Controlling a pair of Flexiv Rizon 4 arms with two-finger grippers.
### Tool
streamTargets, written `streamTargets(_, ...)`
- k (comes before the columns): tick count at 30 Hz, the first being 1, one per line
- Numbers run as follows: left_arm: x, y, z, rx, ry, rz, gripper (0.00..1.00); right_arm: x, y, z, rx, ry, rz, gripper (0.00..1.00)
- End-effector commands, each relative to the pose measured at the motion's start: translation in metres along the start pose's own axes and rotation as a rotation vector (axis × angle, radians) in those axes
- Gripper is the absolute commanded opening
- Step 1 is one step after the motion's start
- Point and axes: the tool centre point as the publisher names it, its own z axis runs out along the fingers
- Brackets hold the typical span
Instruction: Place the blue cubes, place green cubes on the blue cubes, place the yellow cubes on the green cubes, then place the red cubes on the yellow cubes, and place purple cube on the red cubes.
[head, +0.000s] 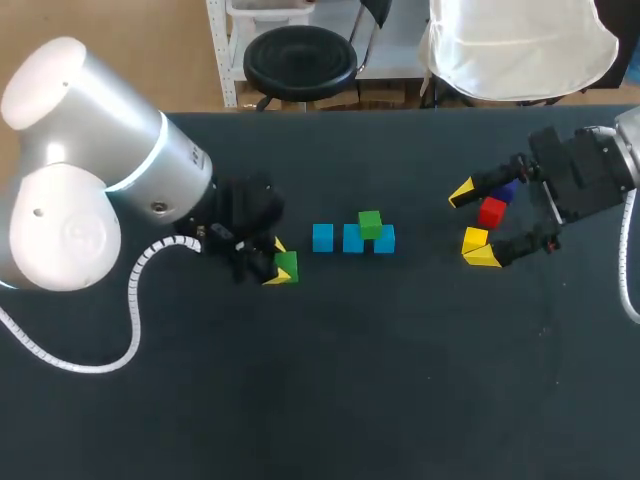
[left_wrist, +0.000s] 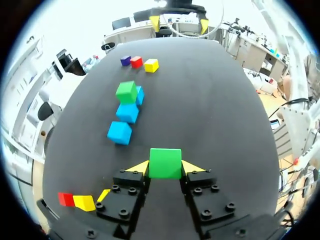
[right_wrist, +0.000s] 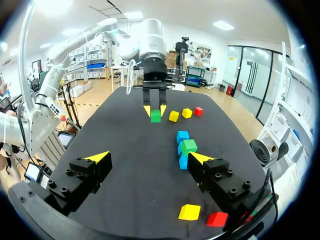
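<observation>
My left gripper (head: 277, 263) is squeezed tight on a green cube (left_wrist: 165, 161). One yellow tip presses on each side of it. The cube is low over the black table (head: 330, 390), and does not touch it. It is near the left end of the row of blue cubes (head: 352, 239), but apart from it.

The three blue cubes sit in a line in the middle of the table. There is a small gap between the left one and the next. A second green cube (head: 370, 223) sits on top of the row, over the middle and right blue ones. I cannot tell which of the two it rests on more.

My right gripper (head: 472, 225) is on the right side of the table. Its fingers are spread wide and grasp nothing. A red cube (head: 491, 212) and a yellow cube (head: 475, 239) lie on the table between the fingers. The yellow cube is just beside one tip. A purple cube (head: 505, 190) lies just beside the red cube, close to the other finger.

In the right wrist view I see more cubes on the table beside my left gripper. Two more yellow cubes (right_wrist: 173, 116) and another red cube (right_wrist: 198, 111) lie there in a short row.
</observation>
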Motion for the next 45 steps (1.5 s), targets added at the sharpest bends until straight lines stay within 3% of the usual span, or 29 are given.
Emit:
streamTargets(1,-0.007,-0.010,-0.011,0.018,-0.035,0.028,0.00,0.000,0.000,0.000,0.002,-0.001,-0.001,1.00)
streamTargets(3,-0.011,-0.014,-0.012,0.057,-0.042,0.054,0.00,0.000,0.000,0.000,0.002,-0.001,-0.001,1.00)
streamTargets(4,-0.014,-0.017,-0.012,0.034,-0.019,0.086,0.00,0.000,0.000,0.000,0.002,-0.001,-0.001,1.00)
streamTargets(32,-0.014,-0.017,-0.012,0.034,-0.019,0.086,0.00,0.000,0.000,0.000,0.002,-0.001,-0.001,1.00)
streamTargets(40,-0.037,0.025,-0.027,-0.027,-0.015,0.243,0.00,0.000,0.000,0.000,0.002,-0.001,-0.001,1.00)
streamTargets(45,-0.047,0.034,-0.030,-0.028,-0.021,0.291,0.00,0.000,0.000,0.000,0.002,-0.001,-0.001,1.00)
